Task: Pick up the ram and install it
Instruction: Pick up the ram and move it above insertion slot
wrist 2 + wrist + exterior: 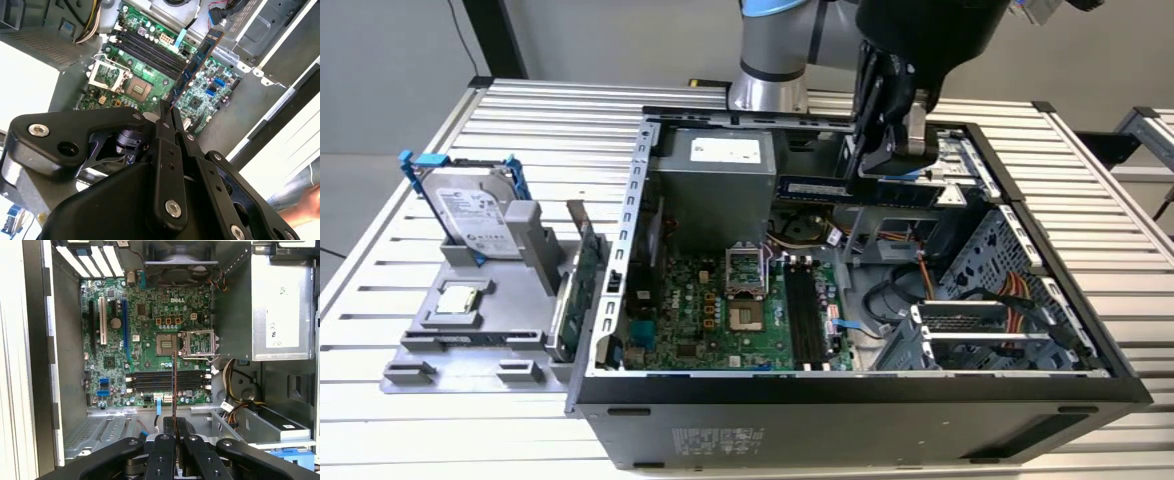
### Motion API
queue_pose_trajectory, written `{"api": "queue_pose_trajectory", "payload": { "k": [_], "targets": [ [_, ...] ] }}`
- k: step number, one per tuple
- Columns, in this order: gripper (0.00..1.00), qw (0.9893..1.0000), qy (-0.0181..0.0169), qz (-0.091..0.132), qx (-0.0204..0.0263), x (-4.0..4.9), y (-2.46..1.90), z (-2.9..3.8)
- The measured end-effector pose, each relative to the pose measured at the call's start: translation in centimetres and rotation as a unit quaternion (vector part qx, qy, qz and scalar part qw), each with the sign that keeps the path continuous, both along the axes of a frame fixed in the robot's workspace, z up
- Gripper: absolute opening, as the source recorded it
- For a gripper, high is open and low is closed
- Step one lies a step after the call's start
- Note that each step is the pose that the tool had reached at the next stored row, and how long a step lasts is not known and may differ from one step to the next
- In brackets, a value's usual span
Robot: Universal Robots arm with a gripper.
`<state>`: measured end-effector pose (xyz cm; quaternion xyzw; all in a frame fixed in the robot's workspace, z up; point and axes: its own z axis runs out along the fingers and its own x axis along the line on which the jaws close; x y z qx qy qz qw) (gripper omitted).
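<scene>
My gripper (897, 172) hangs over the back part of the open computer case (854, 388), shut on the ram (851, 189), a long blue stick held level above the case's inside. In the second wrist view the ram (197, 62) sticks out from the closed fingertips (167, 112) over the green motherboard. In the first wrist view the ram (173, 390) shows edge-on as a thin line rising from the gripper (174, 436), crossing the black memory slots (167, 381). The same slots (807, 320) lie well below and in front of the stick, next to the open processor socket (744, 272).
A grey power supply (714, 165) fills the case's back corner, and a drive cage (1001, 300) with orange cables sits on the exterior view's right. Beside the case a grey tray (454, 335) holds a hard drive (474, 215), a processor (458, 300) and a green card (580, 270). A hand (300, 205) shows outside the case.
</scene>
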<state>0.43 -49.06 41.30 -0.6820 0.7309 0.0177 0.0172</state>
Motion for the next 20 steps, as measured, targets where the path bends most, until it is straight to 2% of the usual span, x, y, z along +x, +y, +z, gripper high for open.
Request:
{"api": "queue_pose_trajectory", "payload": {
  "k": [4,9,13,20],
  "targets": [
    [0.00,0.9997,0.0000,-0.023,0.0000,0.00,0.00,0.00],
    [0.00,0.9987,0.0000,-0.051,0.0000,-0.01,0.00,0.00],
    [0.00,0.9973,0.0000,-0.073,0.0000,-0.01,0.00,0.00],
    [0.00,0.9942,0.0000,-0.107,-0.0001,-0.01,0.00,0.01]
  ]
}}
